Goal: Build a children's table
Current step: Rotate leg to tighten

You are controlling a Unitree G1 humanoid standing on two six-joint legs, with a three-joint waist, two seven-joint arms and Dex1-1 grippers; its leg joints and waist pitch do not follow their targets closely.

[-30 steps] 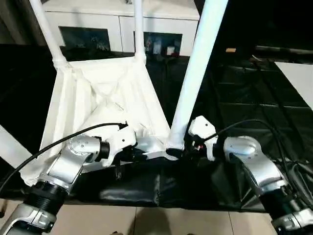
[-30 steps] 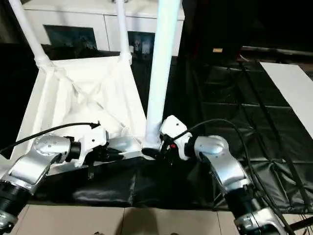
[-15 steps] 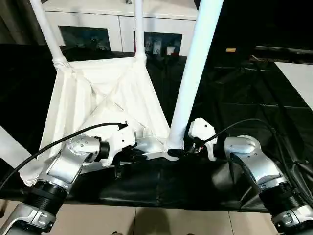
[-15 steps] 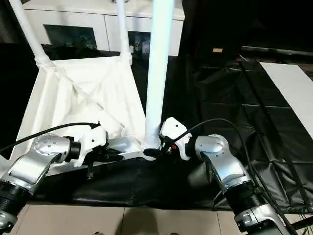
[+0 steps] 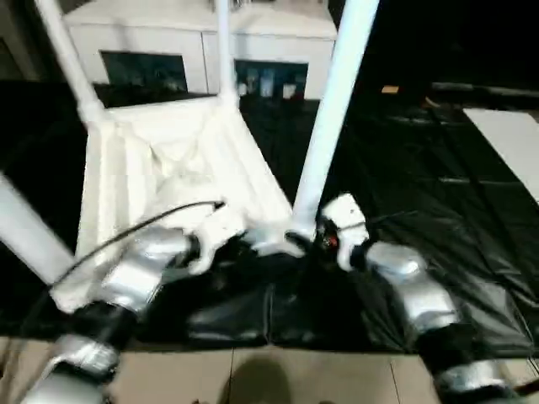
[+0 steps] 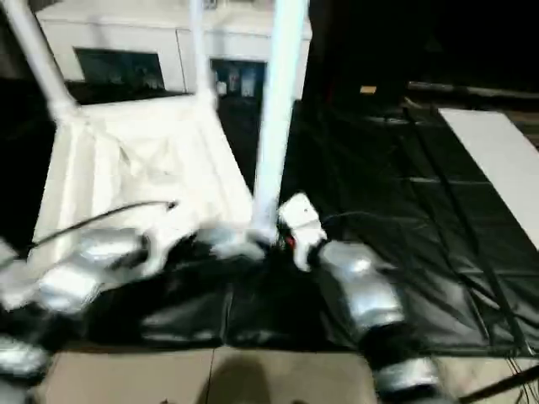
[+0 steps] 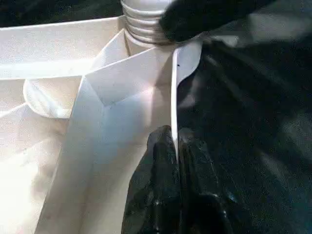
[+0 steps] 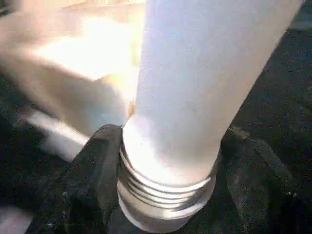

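Note:
The children's table lies upside down on the black cover, its ribbed white top (image 5: 168,164) facing up. Two legs (image 5: 67,59) stand in the far corner sockets, and another leg (image 5: 21,231) crosses the left edge. My left gripper (image 7: 174,134) is shut on the thin near rim (image 7: 174,87) of the top, close to the near right corner. My right gripper (image 8: 170,136) hugs the threaded base (image 8: 165,192) of the near right leg (image 5: 333,126), one black finger (image 8: 95,170) on each side. That leg stands almost upright at the corner socket (image 5: 290,244).
A white cabinet with glass doors (image 5: 194,50) stands behind the work table. The black cover (image 5: 413,177) stretches away to the right, with a white sheet (image 5: 509,135) at its far right. Beige floor (image 5: 253,370) shows below the table's near edge.
The whole picture has shifted and blurred, so the camera moved. My right gripper's fingers have drawn in around the leg's base. The left gripper keeps its pinch on the rim.

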